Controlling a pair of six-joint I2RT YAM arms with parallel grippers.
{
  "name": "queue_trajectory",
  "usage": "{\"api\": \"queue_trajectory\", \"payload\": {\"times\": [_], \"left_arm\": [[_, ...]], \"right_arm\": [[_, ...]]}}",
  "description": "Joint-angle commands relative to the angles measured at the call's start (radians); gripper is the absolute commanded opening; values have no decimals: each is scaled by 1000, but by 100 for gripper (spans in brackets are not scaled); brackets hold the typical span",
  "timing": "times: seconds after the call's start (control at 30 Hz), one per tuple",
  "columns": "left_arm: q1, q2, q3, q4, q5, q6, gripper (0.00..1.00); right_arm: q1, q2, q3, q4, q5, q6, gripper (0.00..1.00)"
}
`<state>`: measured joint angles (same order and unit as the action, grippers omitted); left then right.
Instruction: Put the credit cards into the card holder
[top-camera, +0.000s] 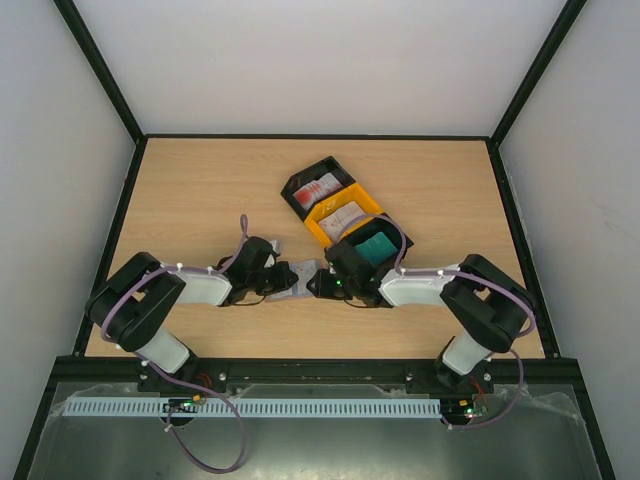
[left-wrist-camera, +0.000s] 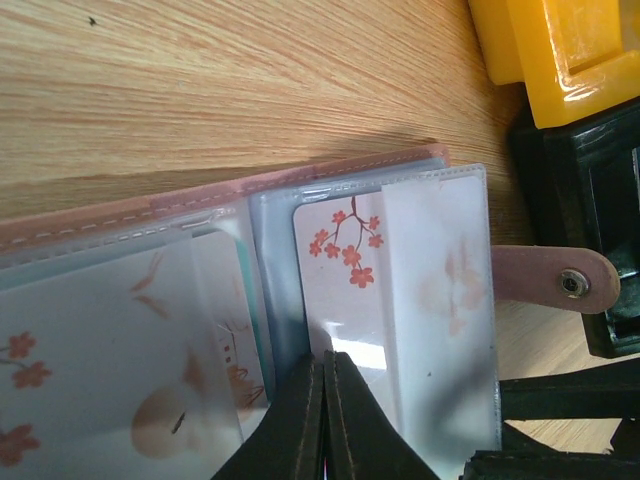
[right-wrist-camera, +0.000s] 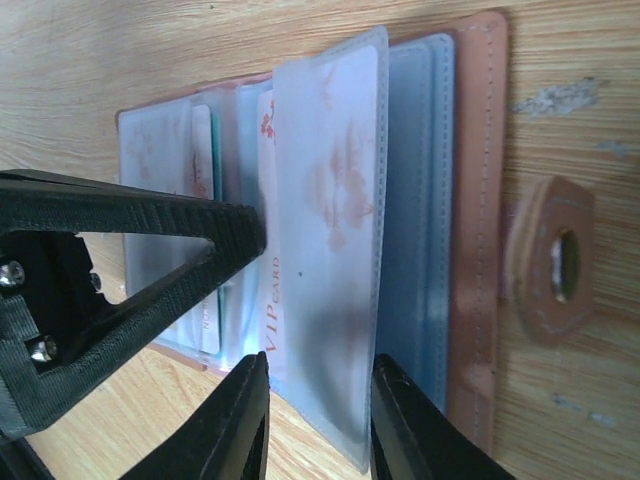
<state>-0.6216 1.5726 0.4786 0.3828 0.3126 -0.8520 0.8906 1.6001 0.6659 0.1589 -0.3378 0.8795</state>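
1. My left gripper (left-wrist-camera: 325, 365) is shut, its fingers pressed together. The tips sit at the middle of the holder's (top-camera: 293, 277) clear pockets. I cannot tell whether a leaf is pinched between them.
2. My right gripper (right-wrist-camera: 320, 368) is narrowly parted, with a raised clear leaf (right-wrist-camera: 330, 230) standing between the fingers. I cannot tell if they touch it.
3. The holder lies open on the table (top-camera: 200, 190), between my two grippers. Its snap tab (left-wrist-camera: 555, 280) sticks out raised off the wood.
4. A white card with red blossoms (left-wrist-camera: 345, 250) sits inside a pocket, just ahead of my left fingers.
5. A red-and-white card (top-camera: 318, 188) lies in the black tray (top-camera: 296, 190), well beyond the holder.
6. A white card (top-camera: 345, 213) lies in the orange tray (top-camera: 372, 203), touching the black one.
7. A teal card (top-camera: 378, 246) lies just beside the orange tray, close to my right wrist.
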Motion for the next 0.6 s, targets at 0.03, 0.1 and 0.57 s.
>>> {"api": "queue_trajectory", "payload": {"times": [0.03,0.1,0.57], "left_arm": [[-2,31,-24,-58,-44,18,2],[-1,30,-27,-55,-43,18,3],[-2,-113,-28,-83,-39,19,13]], "right_arm": [[6,19,7,84,-37,50,27],[7,20,-9,130,-54,87,27],[8,71,69,31,97,29,2]]}}
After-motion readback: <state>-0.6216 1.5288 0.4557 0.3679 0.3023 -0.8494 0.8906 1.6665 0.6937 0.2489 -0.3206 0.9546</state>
